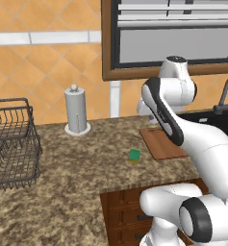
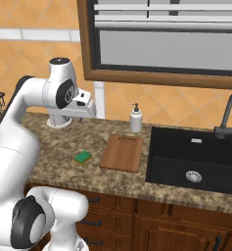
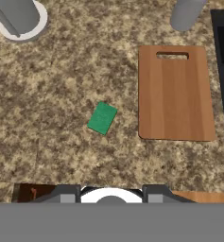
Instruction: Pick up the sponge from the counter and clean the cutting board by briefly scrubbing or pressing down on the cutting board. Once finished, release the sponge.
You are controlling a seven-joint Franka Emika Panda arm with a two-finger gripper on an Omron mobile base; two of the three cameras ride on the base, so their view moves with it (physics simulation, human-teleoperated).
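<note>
Granite counter (image 3: 61, 118): sponge (image 3: 102, 118) beside cutting board (image 3: 176, 94); right base view adds sink (image 2: 196, 162); tool open, empty.

Green sponge (image 3: 102, 118) flat on counter (image 3: 61, 94), beside cutting board (image 3: 176, 94)

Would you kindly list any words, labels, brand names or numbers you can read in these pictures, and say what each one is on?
None: no readable text appears anywhere.
The sponge, the cutting board and the counter are blank.
The soap bottle and the paper towel holder carry no label.
The sink shows no marking.
</note>
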